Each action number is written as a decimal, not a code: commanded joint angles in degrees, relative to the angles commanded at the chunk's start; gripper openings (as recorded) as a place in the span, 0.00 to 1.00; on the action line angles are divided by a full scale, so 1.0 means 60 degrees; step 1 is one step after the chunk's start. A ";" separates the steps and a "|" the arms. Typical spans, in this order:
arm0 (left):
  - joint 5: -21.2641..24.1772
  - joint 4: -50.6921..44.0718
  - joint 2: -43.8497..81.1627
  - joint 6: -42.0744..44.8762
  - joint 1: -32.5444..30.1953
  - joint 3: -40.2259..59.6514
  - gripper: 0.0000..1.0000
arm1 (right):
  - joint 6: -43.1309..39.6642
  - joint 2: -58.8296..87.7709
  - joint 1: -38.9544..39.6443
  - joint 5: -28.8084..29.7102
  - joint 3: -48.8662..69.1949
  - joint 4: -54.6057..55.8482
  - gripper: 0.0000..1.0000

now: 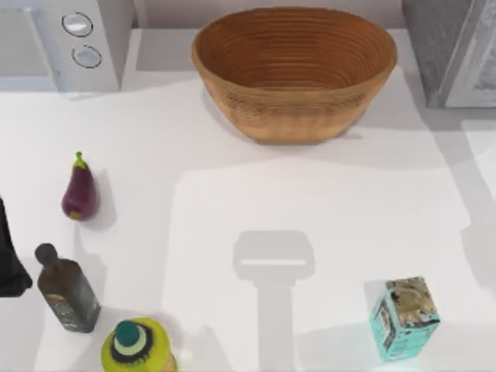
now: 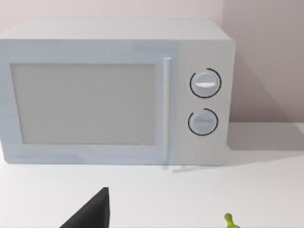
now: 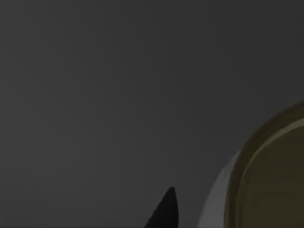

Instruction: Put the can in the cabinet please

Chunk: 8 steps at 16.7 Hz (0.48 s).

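Spreading across the top view is a white table [image 1: 232,201] that carries broad grey shadows, one of them shaped like a gripper near the middle front. Along the far edge stand a white microwave [image 1: 66,39] with two round knobs at the left, a woven basket [image 1: 294,70] in the middle, and the cabinet [image 1: 453,50] at the right, with its dark speckled left side and paler door panel cut off by the picture's edge. On the left half lie a purple eggplant [image 1: 79,194], a dark bottle [image 1: 68,291] and a yellow-green bottle [image 1: 138,345] cropped at the front edge; a teal printed carton [image 1: 403,316] stands at the front right. A black shape [image 1: 9,256] at the far left edge is part of the left arm, too cut off to read further.

The left wrist view faces the microwave against a pale pinkish wall [image 2: 266,57], with a black fingertip [image 2: 92,211] at its lower edge and the eggplant's green stem just showing. Whether the left gripper is open or closed cannot be told.

The right wrist view is dark grey. In it the can [image 3: 273,175] shows as a gold top with a sliver of white label, cropped at the corner, beside one dark fingertip [image 3: 164,211]. The gold end faces the camera, so its long axis runs roughly along the view direction. Whether the right gripper grips the can cannot be told.
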 joint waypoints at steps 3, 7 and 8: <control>0.0000 0.0000 0.0000 0.0000 0.0000 0.0000 1.00 | -0.0015 0.1108 -0.0180 -0.0118 0.1246 -0.0419 0.00; 0.0000 0.0000 0.0000 0.0000 0.0000 0.0000 1.00 | -0.0022 0.1473 -0.0264 -0.0170 0.1604 -0.0589 0.00; 0.0000 0.0000 0.0000 0.0000 0.0000 0.0000 1.00 | -0.0022 0.1473 -0.0264 -0.0170 0.1604 -0.0589 0.00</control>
